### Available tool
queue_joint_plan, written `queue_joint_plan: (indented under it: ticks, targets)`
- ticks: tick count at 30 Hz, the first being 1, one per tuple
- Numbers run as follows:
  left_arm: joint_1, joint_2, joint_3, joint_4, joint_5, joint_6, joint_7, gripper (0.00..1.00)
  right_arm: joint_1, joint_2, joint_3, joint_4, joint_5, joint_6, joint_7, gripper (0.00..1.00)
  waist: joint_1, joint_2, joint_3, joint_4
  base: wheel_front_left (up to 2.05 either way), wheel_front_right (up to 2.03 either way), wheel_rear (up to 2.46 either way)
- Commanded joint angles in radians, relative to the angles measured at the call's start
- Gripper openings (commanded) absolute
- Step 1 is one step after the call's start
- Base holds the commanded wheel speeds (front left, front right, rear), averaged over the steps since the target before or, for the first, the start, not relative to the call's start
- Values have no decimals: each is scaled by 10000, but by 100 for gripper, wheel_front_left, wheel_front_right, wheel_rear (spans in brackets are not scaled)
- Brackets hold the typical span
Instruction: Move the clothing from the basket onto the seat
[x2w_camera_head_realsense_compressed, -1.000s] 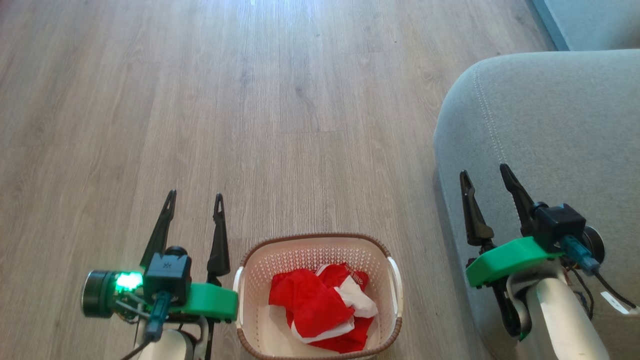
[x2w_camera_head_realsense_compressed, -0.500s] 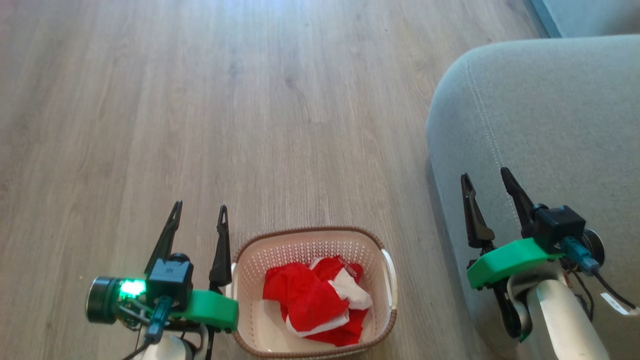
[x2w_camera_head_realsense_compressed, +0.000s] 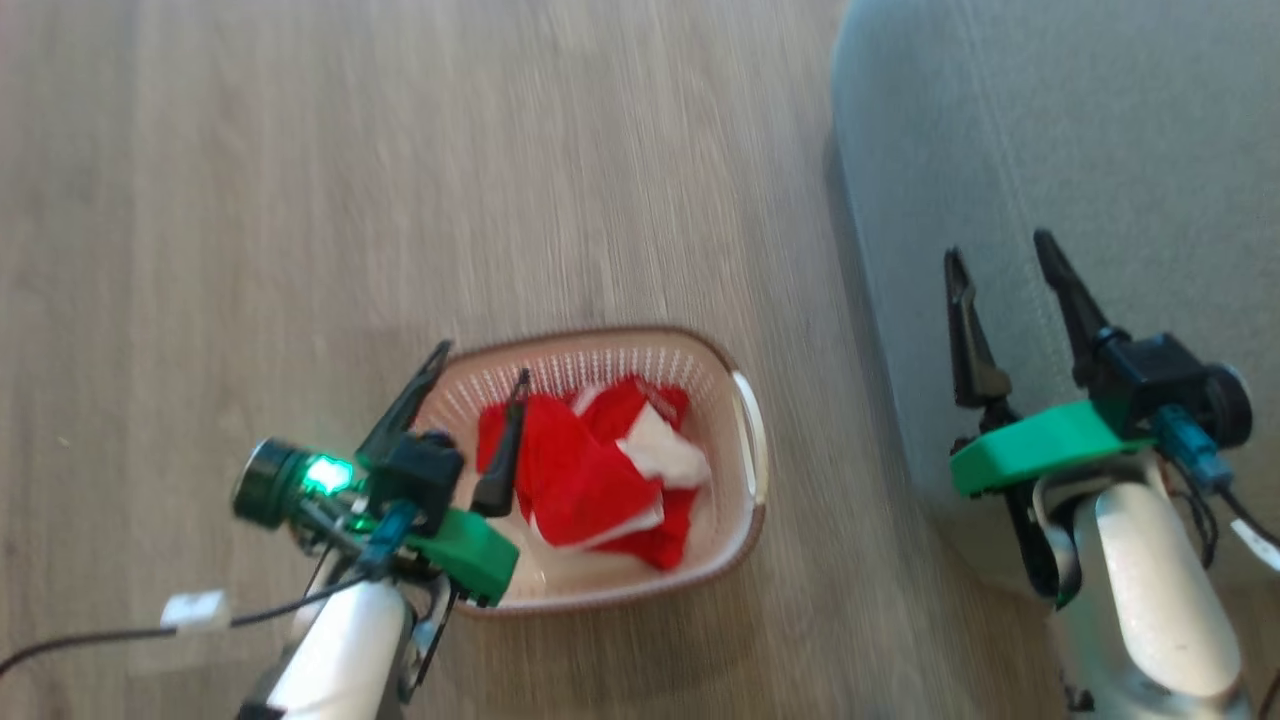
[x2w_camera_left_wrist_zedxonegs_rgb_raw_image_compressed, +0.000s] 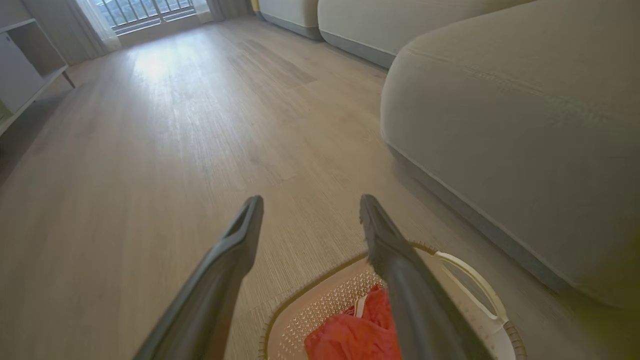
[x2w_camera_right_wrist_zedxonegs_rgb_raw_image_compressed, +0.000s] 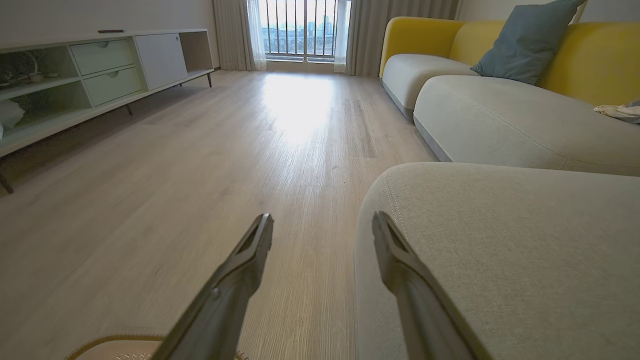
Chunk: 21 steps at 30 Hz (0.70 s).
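The basket (x2w_camera_head_realsense_compressed: 748, 430), cream with a brown rim, stands on the wood floor just left of the seat (x2w_camera_head_realsense_compressed: 1060, 130). Inside it the clothing (x2w_camera_head_realsense_compressed: 585, 475) lies crumpled, red with white panels. My left gripper (x2w_camera_head_realsense_compressed: 481, 364) is open over the basket's left rim, its right finger above the red fabric and nothing between its fingers. In the left wrist view the left gripper (x2w_camera_left_wrist_zedxonegs_rgb_raw_image_compressed: 311, 200) points past the basket (x2w_camera_left_wrist_zedxonegs_rgb_raw_image_compressed: 470, 282) with the clothing (x2w_camera_left_wrist_zedxonegs_rgb_raw_image_compressed: 357, 337) low beneath it. My right gripper (x2w_camera_head_realsense_compressed: 1000, 247) is open and empty above the seat's left edge; the right wrist view shows the right gripper (x2w_camera_right_wrist_zedxonegs_rgb_raw_image_compressed: 322, 216) by the seat (x2w_camera_right_wrist_zedxonegs_rgb_raw_image_compressed: 500, 250).
Bare wood floor (x2w_camera_head_realsense_compressed: 300, 150) spreads left of and beyond the basket. A white low cabinet (x2w_camera_right_wrist_zedxonegs_rgb_raw_image_compressed: 100, 70) runs along the left wall. Further sofa sections (x2w_camera_right_wrist_zedxonegs_rgb_raw_image_compressed: 500, 115) with a yellow back (x2w_camera_right_wrist_zedxonegs_rgb_raw_image_compressed: 590, 55) and a blue cushion (x2w_camera_right_wrist_zedxonegs_rgb_raw_image_compressed: 525, 42) continue toward the window.
The head camera has tipped down, so the whole picture shifted. My left gripper has swung right, from beside the basket to over its left rim. Both grippers stay open.
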<state>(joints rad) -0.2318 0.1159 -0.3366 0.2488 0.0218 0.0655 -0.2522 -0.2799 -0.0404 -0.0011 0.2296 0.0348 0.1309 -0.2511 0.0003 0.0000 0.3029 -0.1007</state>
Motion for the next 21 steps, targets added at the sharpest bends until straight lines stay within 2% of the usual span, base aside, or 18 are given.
queue_joint_plan:
  ticks: [1,9,21]
  targets:
    - [-321,189,147,-131,125,-56,-95,100,-265,-99,154,-391,-85,-2,-107,100,-3,0,1215,-447,0,0,0]
    - [-1918,764,-1210,1827,659,-664,-95,100,-797,-99,-19,-1109,-137,-2,-107,100,-3,0,3181,-1095,0,0,0]
    - [-4044,1069,-2544,5509,874,-995,-95,100,-1073,-99,-89,-2147,231,-2,-107,100,-3,0,5221,-1897,0,0,0]
